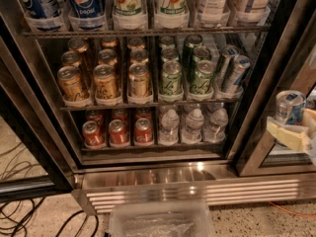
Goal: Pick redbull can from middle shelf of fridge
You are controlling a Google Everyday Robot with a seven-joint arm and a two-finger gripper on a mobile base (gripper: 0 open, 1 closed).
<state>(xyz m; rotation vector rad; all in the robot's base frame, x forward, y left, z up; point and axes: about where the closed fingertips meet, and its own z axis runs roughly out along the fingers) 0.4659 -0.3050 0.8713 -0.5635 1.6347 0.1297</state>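
My hand [297, 126] sits at the right edge, outside the fridge [197, 180], clasping the redbull can [290, 107]. The can stands upright, long axis vertical, blue tab on top.

Well left of the end effector [296, 130], at the right edge, stand gold cans [106, 80] and green cans [172, 75]. Red cans [118, 131] and water bottles [193, 124] sit lower left, large bottles [128, 4] upper left. A clear bin [160, 221] and black cables [29, 221] lie below-left.
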